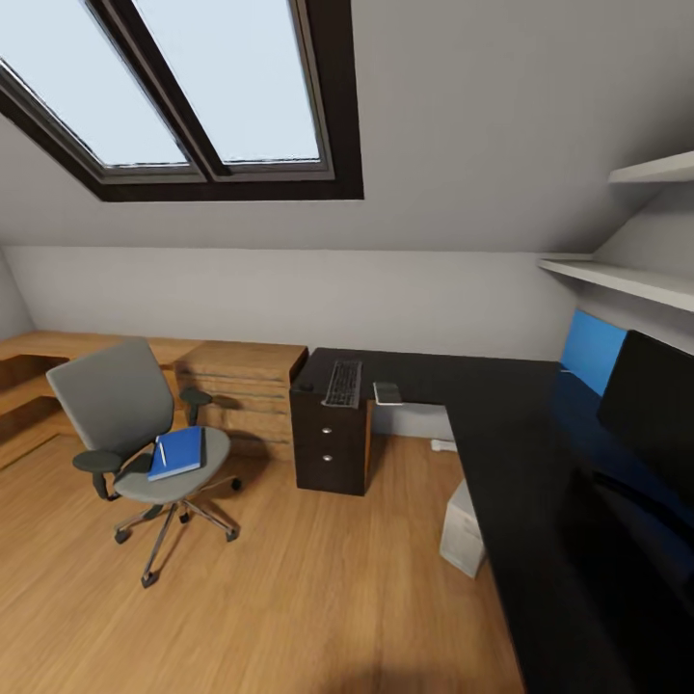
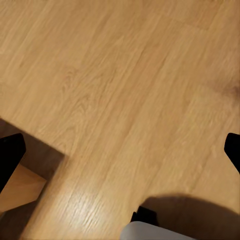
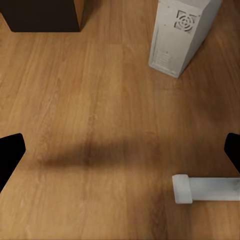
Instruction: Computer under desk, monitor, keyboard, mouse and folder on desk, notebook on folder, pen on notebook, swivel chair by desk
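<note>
- I find the folder [image 1: 176, 452], one, bright blue, lying flat on the seat of the swivel chair [image 1: 125, 414], with one slim white pen [image 1: 162, 454] resting on its cover.
- I judge the folder light, thin and stiff. I would take it at the edge nearest the front of the seat, since the padded seat gives little room to get under it. The pen would likely roll off if the folder tilts, so I would lift it first.
- The chair stands on castors on the wood floor [image 2: 120, 90], well apart from the counter [image 1: 501, 424]. I expect it to roll or turn under a push, which makes any grasp from its seat unsteady.
- One keyboard [image 1: 342, 383] lies on the counter's short wing above the drawer unit [image 1: 331, 445]. It looks slim and rigid, best taken across its narrow width.
- One small flat grey item [image 1: 387, 392] lies just beside the keyboard at the counter's edge. It may be the notebook, but it is too small to confirm.
- One monitor [image 1: 651, 410] stands on the counter's long wing.
- One computer [image 3: 182, 35] tower stands on the floor under the counter. It is boxy, probably heavy, and I see no need to lift it.
- Left pincer [image 2: 120, 155]: its fingers apart, holding nothing, over bare floor.
- Right pincer [image 3: 120, 155]: its fingers apart, holding nothing, near the tower.
</note>
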{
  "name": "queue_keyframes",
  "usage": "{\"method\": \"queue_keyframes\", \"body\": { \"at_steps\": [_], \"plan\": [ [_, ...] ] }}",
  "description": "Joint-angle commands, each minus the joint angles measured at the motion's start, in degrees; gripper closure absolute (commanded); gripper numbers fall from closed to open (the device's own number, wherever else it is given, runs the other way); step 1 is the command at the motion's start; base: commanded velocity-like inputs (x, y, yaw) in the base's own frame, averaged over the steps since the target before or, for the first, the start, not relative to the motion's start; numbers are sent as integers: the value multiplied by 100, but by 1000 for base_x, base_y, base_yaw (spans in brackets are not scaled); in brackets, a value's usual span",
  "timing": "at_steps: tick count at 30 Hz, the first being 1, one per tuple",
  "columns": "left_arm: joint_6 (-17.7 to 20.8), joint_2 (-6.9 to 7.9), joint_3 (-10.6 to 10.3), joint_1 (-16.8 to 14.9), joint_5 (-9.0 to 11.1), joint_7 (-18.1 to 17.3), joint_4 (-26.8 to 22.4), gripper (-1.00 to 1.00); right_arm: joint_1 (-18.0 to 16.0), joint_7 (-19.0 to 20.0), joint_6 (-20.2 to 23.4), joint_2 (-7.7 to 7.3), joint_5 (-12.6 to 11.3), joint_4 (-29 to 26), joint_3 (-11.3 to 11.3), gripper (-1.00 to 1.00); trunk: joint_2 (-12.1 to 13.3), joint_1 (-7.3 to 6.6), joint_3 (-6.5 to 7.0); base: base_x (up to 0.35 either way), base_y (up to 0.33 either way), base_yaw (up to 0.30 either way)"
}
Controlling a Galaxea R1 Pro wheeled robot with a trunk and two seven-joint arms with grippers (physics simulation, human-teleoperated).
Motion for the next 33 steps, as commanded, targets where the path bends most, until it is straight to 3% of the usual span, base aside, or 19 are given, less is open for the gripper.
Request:
{"method": "queue_keyframes", "body": {
  "at_steps": [1, 20, 33],
  "plan": [
    [-16, 3, -14, 1, 61, 9, -7, -100, -5, -12, -17, 3, 10, 5, -14, -100, -6, 2, -7, 25, 18, 0],
    [-11, 6, -14, 1, 65, 9, -10, -100, -3, -12, -32, 4, -8, 0, -24, -100, -6, 2, -7, 227, 174, 0],
    [1, 15, -14, 1, 68, 9, -5, -100, -5, -12, -43, 9, -8, -1, -25, -100, -6, 2, 11, 260, 205, -138]
  ]
}}
